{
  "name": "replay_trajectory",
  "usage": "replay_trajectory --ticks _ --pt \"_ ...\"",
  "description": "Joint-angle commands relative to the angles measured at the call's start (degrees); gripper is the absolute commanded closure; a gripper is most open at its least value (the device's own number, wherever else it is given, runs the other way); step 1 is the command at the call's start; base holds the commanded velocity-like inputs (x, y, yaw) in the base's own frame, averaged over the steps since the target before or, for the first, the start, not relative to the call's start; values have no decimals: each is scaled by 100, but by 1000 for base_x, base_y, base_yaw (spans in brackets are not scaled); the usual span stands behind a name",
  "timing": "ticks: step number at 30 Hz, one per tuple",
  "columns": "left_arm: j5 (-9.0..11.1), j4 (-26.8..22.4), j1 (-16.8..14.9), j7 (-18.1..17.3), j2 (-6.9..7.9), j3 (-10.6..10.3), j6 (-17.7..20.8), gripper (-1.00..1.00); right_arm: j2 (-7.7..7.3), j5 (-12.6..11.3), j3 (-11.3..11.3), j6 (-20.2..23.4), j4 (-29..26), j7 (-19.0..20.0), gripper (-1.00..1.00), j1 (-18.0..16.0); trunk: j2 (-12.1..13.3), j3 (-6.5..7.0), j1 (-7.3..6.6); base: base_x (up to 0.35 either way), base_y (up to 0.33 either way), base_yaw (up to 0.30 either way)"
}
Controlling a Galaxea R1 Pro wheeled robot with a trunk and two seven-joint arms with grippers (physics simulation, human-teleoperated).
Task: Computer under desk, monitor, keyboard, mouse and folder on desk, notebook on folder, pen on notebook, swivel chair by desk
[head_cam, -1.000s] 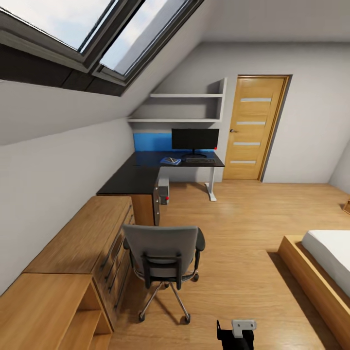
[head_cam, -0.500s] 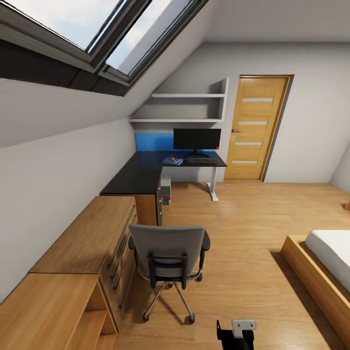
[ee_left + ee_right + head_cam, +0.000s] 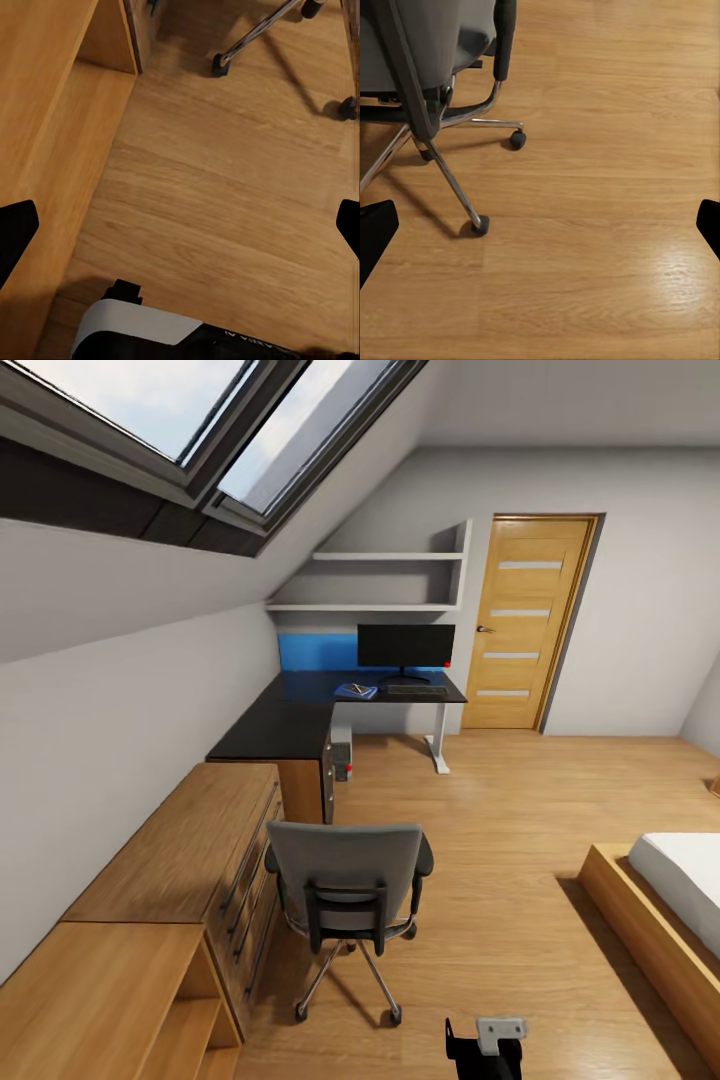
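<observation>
Bedroom floor [image 3: 520, 830]; swivel chair [image 3: 345, 880] backrest nearest.

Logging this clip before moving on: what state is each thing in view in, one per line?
Door: shut.
Monitor: upright on the desk, screen dark.
Keyboard: flat in front of the monitor.
Folder: flat on the desk, something small on top.
Swivel chair: upright, away from the desk.
Left gripper: open.
Right gripper: open.

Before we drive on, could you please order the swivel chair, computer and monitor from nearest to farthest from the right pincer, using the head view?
1. swivel chair, just ahead, beside the wooden cabinet.
2. computer, under the desk's corner.
3. monitor, on the desk, beside the door.
</observation>
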Motion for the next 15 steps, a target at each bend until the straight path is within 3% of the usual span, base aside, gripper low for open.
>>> replay_trajectory --ticks 1,4,15 --pt "36 2 -6 34 -36 -52 216 -100 1 -21 49 -16 10 -24 -100 -7 -54 -31 26 0 0 0" --pt "21 3 -6 21 -45 -55 585 -100 0 -20 49 -13 10 -23 -100 -7 -175 -85 92 0 0 0" --pt "29 -2 -6 -3 -40 -48 755 -100 44 -33 58 -7 10 -21 -100 -7 -616 -283 333 0 0 0"
